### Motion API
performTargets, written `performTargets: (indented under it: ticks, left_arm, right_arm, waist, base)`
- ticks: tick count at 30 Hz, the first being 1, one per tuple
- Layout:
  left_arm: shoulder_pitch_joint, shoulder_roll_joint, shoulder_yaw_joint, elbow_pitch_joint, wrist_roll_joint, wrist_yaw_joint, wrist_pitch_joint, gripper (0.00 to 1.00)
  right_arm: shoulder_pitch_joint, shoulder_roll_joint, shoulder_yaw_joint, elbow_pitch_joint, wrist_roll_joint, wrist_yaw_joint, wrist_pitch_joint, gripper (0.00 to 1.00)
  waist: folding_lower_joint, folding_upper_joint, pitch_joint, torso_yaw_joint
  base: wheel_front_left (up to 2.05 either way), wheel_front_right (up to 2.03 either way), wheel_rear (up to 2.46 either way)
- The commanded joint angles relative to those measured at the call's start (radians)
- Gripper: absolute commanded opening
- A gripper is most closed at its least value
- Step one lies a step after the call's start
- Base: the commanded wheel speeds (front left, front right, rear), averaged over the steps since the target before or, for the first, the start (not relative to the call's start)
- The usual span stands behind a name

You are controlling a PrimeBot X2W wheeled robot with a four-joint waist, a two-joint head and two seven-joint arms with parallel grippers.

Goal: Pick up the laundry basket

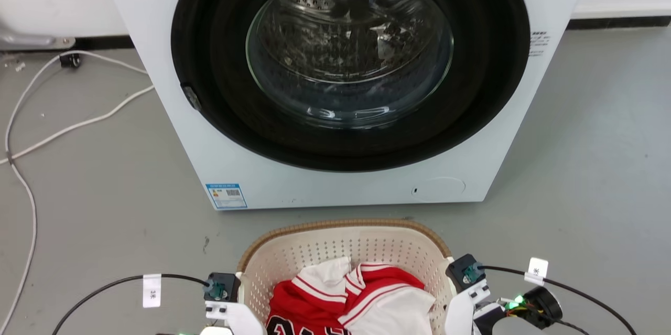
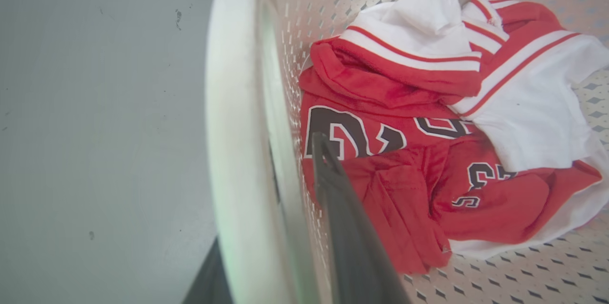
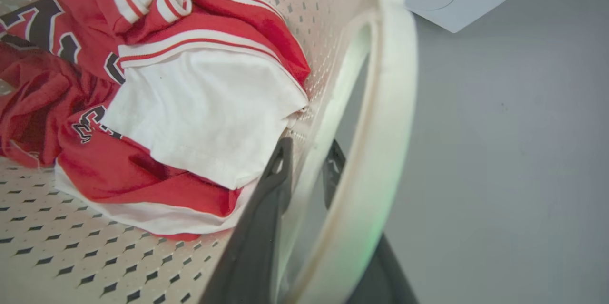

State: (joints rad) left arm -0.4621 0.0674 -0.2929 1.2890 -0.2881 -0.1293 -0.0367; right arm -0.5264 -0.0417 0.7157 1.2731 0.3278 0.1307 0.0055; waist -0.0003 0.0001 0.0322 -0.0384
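Floor [image 1: 587, 167] was plain grey. On it stood washing machine [image 1: 157, 36], a white front-loader; its dark-ringed glass door [image 1: 348, 46] faced the head camera, steel drum visible behind.

Just in front of it, bottom centre of head view, was laundry basket [image 1: 346, 243]: brown rim, cream perforated walls, sitting between both arms. Couldn't tell if it was off the floor.

Inside lay jersey [image 1: 346, 298], red and white with dark lettering, bunched up.

At the basket's left side, left gripper [image 2: 295, 156] had its jaws straddling the wall under left handle [image 2: 233, 128]. One finger [image 2: 342, 209] was inside, flat against the wall. The other was outside, mostly hidden by the handle. Read as pinching the wall.

At the opposite side, right gripper [image 3: 309, 149] was the same: inner finger [image 3: 257, 228] inside, outer finger [image 3: 333, 171] seen through the slot of right handle [image 3: 385, 104], jaws pinched on the wall between.

Small stuff: white cable [image 1: 78, 125] looped on the floor left of the washer, blue sticker [image 1: 226, 196] on its lower left corner.
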Motion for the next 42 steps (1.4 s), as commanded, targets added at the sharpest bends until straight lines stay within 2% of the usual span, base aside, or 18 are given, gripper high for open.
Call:
performTargets:
  ticks: [1, 14, 42]
  left_arm:
    - [0.004, 0.02, -0.009, -0.003, -0.003, -0.001, 0.001, 0.0]
    - [0.045, 0.028, -0.074, -0.002, -0.075, -0.001, 0.011, 0.0]
    - [0.04, 0.054, -0.175, -0.002, -0.179, -0.001, -0.003, 0.0]
  right_arm:
    - [0.016, -0.019, 0.014, 0.002, 0.002, 0.0, 0.001, 0.0]
    - [0.058, -0.037, 0.096, 0.006, 0.092, 0.0, 0.009, 0.0]
    - [0.042, -0.058, 0.208, 0.013, 0.207, 0.0, 0.001, 0.0]
  waist:
    - [0.0003, -0.0001, -0.013, -0.003]
    - [0.0003, -0.0001, -0.059, -0.006]
    - [0.0003, -0.0001, -0.064, -0.01]
  base:
    - [0.0, 0.0, 0.0]
    - [0.0, 0.0, 0.0]
    - [0.0, 0.0, 0.0]
